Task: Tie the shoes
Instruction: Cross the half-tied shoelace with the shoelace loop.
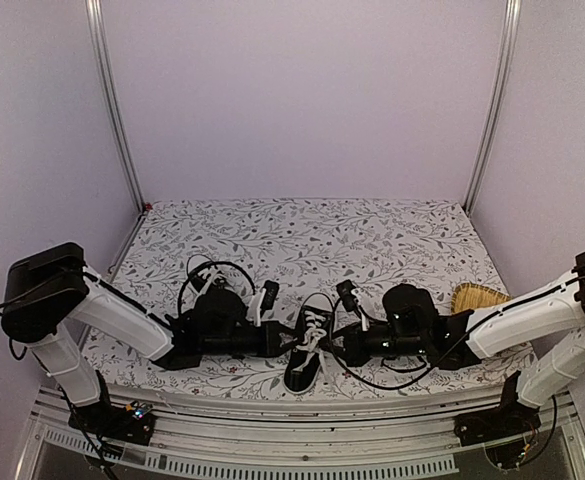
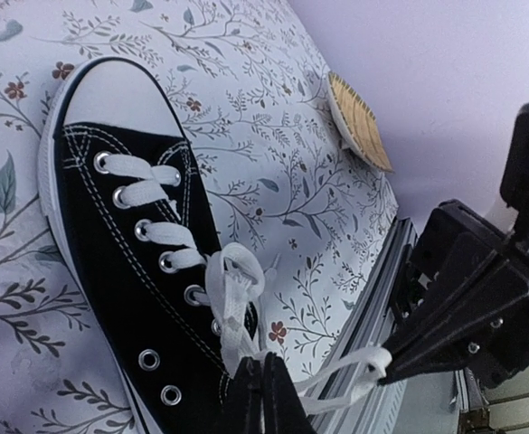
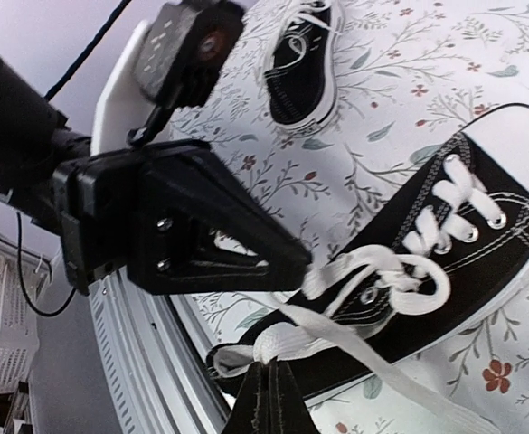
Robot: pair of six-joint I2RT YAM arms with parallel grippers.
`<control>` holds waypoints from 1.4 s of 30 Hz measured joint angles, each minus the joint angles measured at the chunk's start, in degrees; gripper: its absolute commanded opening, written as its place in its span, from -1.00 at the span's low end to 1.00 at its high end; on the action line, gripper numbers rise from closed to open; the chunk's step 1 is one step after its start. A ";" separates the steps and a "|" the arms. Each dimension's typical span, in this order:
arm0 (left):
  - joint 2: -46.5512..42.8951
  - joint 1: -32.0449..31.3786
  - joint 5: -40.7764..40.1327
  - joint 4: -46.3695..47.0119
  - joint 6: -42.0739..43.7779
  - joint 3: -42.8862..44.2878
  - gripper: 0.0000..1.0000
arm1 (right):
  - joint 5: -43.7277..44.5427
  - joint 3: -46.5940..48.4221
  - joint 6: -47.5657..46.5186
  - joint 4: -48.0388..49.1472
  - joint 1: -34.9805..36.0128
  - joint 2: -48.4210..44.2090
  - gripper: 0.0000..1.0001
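Note:
One of the shoes (image 1: pixel 305 370) lies near the table's front edge between both grippers, a black sneaker (image 2: pixel 110 262) with a white toe cap and white laces (image 2: pixel 232 289). My left gripper (image 2: pixel 264 363) is shut on a lace strand just beside the shoe's top eyelets. My right gripper (image 3: pixel 276 366) is shut on another white lace loop over the shoe's (image 3: pixel 481 244) heel opening. In the top view the left gripper (image 1: pixel 290 340) and right gripper (image 1: pixel 334 347) meet over the shoe from either side. The second shoe (image 3: pixel 300 63) lies farther off on the cloth.
A woven straw object (image 1: pixel 477 297) lies at the right of the floral cloth (image 1: pixel 312 235), also visible from the left wrist as the straw object (image 2: pixel 359 122). Black cables (image 1: pixel 197 275) loop behind the left arm. The metal table rail (image 1: pixel 292 420) runs just below the shoe.

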 measured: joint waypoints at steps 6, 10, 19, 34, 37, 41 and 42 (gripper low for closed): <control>0.04 -0.15 -0.04 0.76 -0.09 -0.79 -0.49 | 1.29 0.35 0.85 -0.90 -2.56 2.32 -0.96; -0.83 -0.37 -0.81 -0.87 -0.20 -2.45 -0.02 | 1.29 1.03 0.94 -1.40 -3.15 5.25 -0.96; -10.86 1.77 -2.69 -14.91 4.09 -1.20 0.10 | 1.05 1.16 0.94 -1.64 -3.23 6.36 -0.96; 6.64 8.44 7.45 -36.50 16.13 26.27 -0.54 | 0.57 2.36 0.94 -1.62 -3.23 8.17 -0.96; 8.50 8.52 9.49 -39.01 17.18 27.32 -0.56 | 0.46 2.51 0.94 -1.60 -3.23 8.72 -0.96; 8.66 8.52 11.47 -40.44 17.88 27.50 -0.58 | 0.13 2.62 0.94 -1.60 -3.23 8.98 -0.96; 8.66 8.52 12.09 -40.44 18.01 27.50 -0.58 | 0.13 2.67 0.94 -1.60 -3.23 9.01 -0.96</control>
